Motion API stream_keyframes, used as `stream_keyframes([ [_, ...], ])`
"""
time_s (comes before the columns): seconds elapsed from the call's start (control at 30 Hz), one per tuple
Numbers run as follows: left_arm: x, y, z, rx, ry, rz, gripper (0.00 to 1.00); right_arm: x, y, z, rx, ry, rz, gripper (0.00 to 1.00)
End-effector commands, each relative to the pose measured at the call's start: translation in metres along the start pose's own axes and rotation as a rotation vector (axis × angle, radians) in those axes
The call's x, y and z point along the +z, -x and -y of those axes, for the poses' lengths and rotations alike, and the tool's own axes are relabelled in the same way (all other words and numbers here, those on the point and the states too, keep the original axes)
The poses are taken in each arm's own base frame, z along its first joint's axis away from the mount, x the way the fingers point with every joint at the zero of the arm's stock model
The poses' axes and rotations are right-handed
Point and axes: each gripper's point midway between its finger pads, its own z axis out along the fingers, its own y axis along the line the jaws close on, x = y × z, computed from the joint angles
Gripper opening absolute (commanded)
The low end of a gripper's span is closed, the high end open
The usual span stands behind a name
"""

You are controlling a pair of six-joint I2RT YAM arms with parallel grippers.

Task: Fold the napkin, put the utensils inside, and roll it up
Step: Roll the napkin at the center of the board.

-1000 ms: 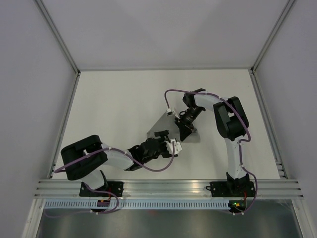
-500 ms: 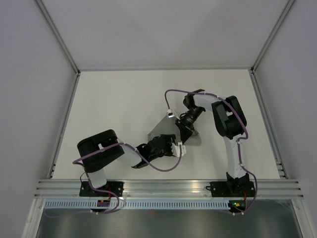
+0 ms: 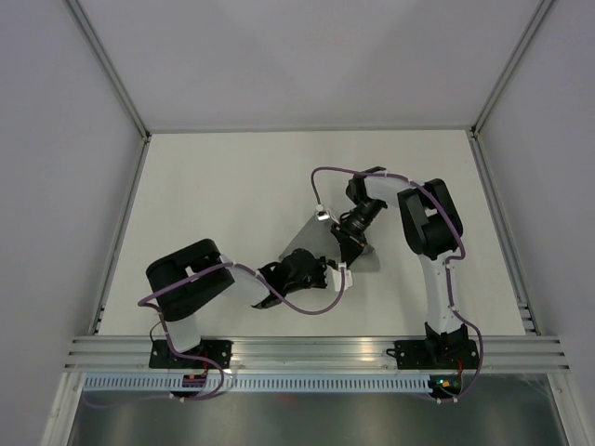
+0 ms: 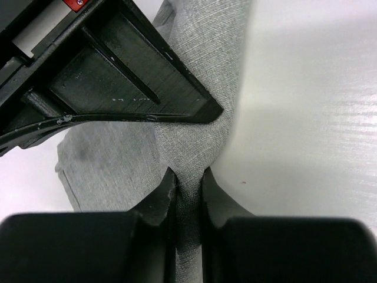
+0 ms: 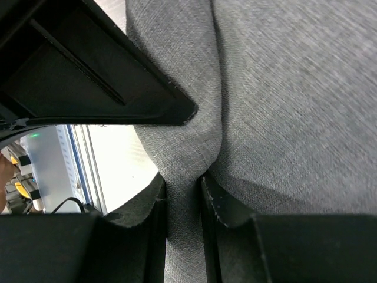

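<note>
two napkin [image 3: 305, 238] folds pinched, by left end effector [image 4: 187, 178], by right end effector [image 5: 182, 180], on white table [image 3: 214, 204]

Your table [image 3: 223, 204] is a plain white, matte surface, closed in by pale panels at the back and on both sides. Ribbed aluminium rails [image 3: 307, 353] run along its near edge. On it you'll find the grey napkin [image 3: 305, 240], right of centre and toward the front, triangular in outline from above. In your left wrist view, the cloth rises in a bunched ridge off the white top.
</note>
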Motion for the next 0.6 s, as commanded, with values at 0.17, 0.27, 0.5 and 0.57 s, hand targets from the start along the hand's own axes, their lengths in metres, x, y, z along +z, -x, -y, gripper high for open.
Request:
stream_keyframes([
  [0.17,0.001,-0.01,0.03,-0.239,-0.127,-0.017,0.02,-0.025,0.012,0.018,-0.152,-0.158,0.042,0.57],
  [0.27,0.0,-0.011,0.04,-0.298,-0.17,-0.015,0.02,-0.043,0.028,0.013,-0.164,-0.207,0.13,0.63],
  [0.5,-0.008,-0.014,0.048,-0.495,-0.266,0.001,0.02,-0.107,0.049,0.014,-0.208,-0.457,0.367,0.65],
  [0.57,-0.011,-0.017,0.048,-0.545,-0.294,0.003,0.02,-0.129,0.051,0.016,-0.253,-0.541,0.426,0.64],
])
